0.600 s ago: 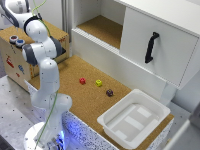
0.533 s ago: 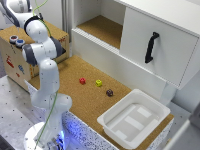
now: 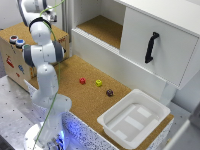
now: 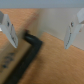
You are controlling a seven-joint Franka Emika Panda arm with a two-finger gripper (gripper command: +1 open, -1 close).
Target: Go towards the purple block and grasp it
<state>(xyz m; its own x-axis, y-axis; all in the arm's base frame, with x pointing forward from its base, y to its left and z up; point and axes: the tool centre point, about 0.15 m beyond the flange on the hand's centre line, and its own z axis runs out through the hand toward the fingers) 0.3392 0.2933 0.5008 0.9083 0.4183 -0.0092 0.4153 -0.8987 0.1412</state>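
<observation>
My gripper has moved sideways since the earlier pictures and opened a little wider. The gripper (image 4: 41, 31) is wide open and empty; the purple block (image 3: 109, 92) lies nowhere between its jaws, on the cork near the tray (image 3: 134, 122).

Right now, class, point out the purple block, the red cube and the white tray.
purple block (image 3: 109, 92): exterior view, on its top face.
red cube (image 3: 82, 80): exterior view, on its top face.
white tray (image 3: 116, 114): exterior view, on the rim at the view's left.
</observation>
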